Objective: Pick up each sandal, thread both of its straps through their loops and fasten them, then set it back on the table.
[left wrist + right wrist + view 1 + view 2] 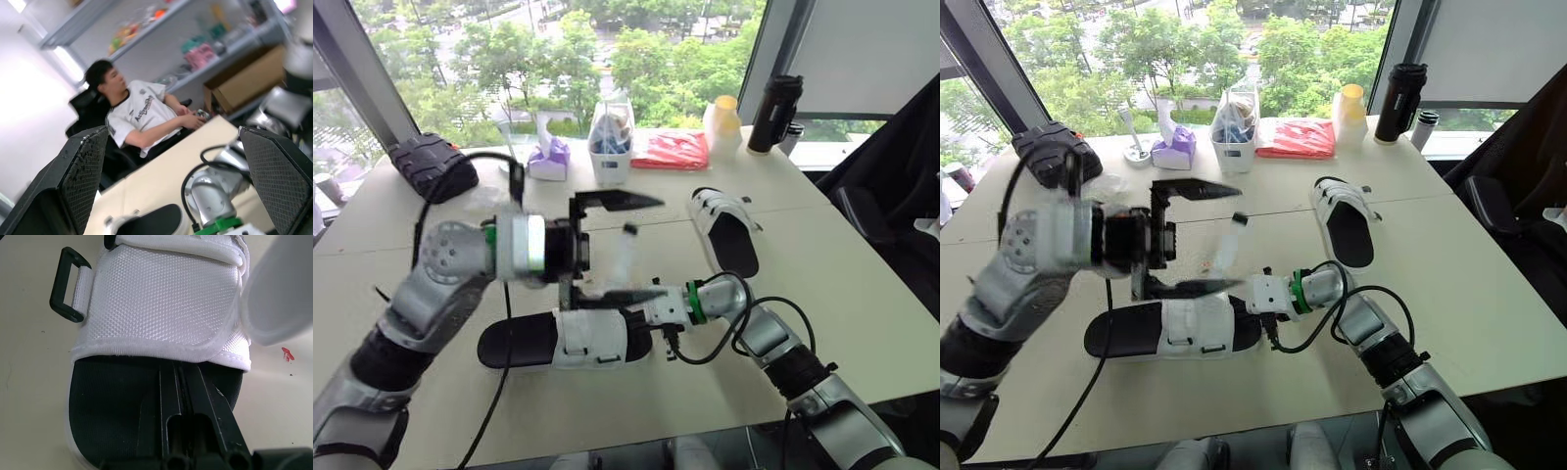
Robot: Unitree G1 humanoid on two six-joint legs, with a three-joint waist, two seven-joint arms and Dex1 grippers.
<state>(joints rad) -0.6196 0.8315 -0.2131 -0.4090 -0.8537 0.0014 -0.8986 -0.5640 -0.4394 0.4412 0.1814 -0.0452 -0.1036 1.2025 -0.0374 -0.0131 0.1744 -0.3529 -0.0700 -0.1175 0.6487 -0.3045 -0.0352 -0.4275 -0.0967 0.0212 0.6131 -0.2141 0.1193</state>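
The two fingers (pixel 617 202) of the left gripper (pixel 654 246) stand wide apart, gripping nothing, one above the other over the near sandal (pixel 563 341). A loose white strap (pixel 626 253) rises between them; whether it touches the lower finger cannot be told. The right gripper (pixel 182 369) has its fingers pressed together and lies flat on that sandal's black footbed, its tips at the hem of the white upper (pixel 161 298). This sandal lies lengthwise well back from the front edge of the table (pixel 862 294), with a broad band of bare top before the drop. The second sandal (pixel 725 231) lies well apart, further back and to the right, with bare table all round it and on to the right edge. Along the far edge stand a black bag (pixel 432 165), a tissue box (pixel 549 158), a clear container (pixel 611 135), a red packet (pixel 671 150), a yellow-capped bottle (pixel 722 125) and a black flask (pixel 773 113), leaving the middle open. The right wrist view adds a black rectangular loop (pixel 68 284) standing empty at the side of the upper. The left wrist view looks past the table edge to a person (pixel 137 112) leaning back in a chair before shelves.
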